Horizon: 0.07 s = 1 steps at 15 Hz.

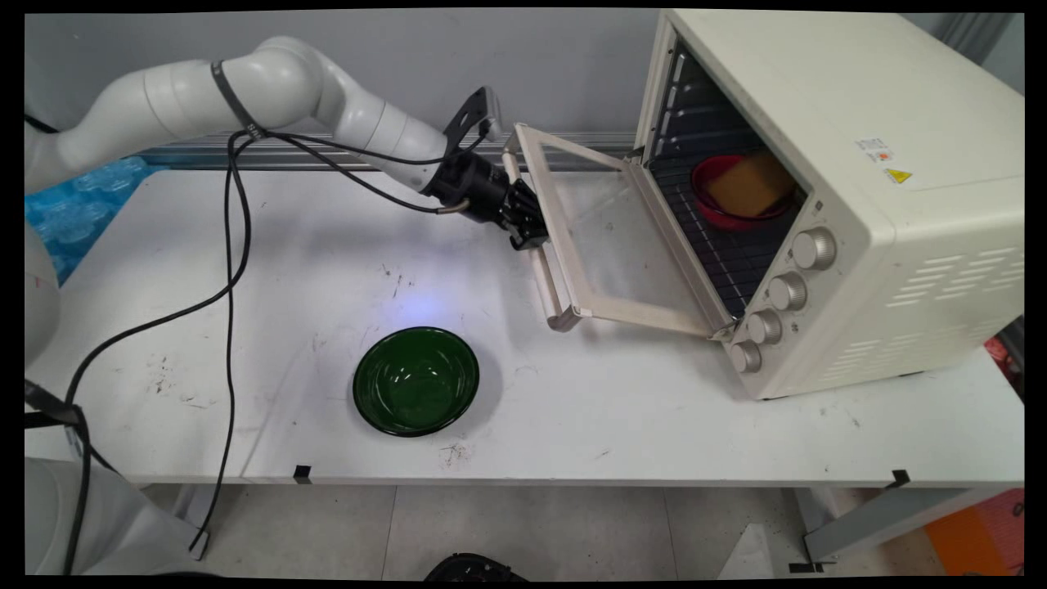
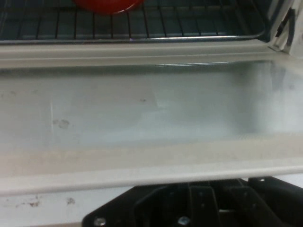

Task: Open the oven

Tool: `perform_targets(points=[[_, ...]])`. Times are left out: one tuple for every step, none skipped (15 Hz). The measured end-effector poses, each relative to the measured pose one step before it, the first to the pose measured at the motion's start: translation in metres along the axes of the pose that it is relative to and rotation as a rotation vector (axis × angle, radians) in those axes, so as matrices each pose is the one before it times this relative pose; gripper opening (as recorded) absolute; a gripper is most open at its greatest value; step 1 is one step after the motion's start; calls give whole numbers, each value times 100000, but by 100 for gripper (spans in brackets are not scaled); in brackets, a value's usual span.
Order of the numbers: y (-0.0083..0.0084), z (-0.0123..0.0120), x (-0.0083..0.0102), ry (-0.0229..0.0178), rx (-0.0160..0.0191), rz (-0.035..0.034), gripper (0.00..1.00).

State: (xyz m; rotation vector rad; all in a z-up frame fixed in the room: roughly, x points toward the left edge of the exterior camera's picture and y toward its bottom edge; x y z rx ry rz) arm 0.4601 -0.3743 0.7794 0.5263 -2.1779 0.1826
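My gripper (image 1: 527,233) is against the handle (image 1: 546,282) of the cream toaster oven's (image 1: 883,213) door (image 1: 609,237), near the handle's middle. The glass door hangs open, roughly level. In the hand view the door's outer edge (image 2: 142,165) lies just above the gripper's black linkage (image 2: 199,208) and hides the gripper's tip. Inside, on the wire rack (image 1: 736,254), sits a red bowl (image 1: 710,209) holding a yellow-brown block (image 1: 748,184). The hand view shows only the red bowl's (image 2: 106,4) rim, at its top edge.
A dark green bowl (image 1: 415,380) stands empty on the white table (image 1: 654,425), towards the front and left of the oven. Black cables (image 1: 231,270) hang from the arm down over the table's left part. Blue bubble wrap (image 1: 74,204) lies at the far left.
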Motion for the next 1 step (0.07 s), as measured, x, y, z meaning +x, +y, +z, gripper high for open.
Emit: perform_targets(points=[[68,-167,-221,115,61,41,0]])
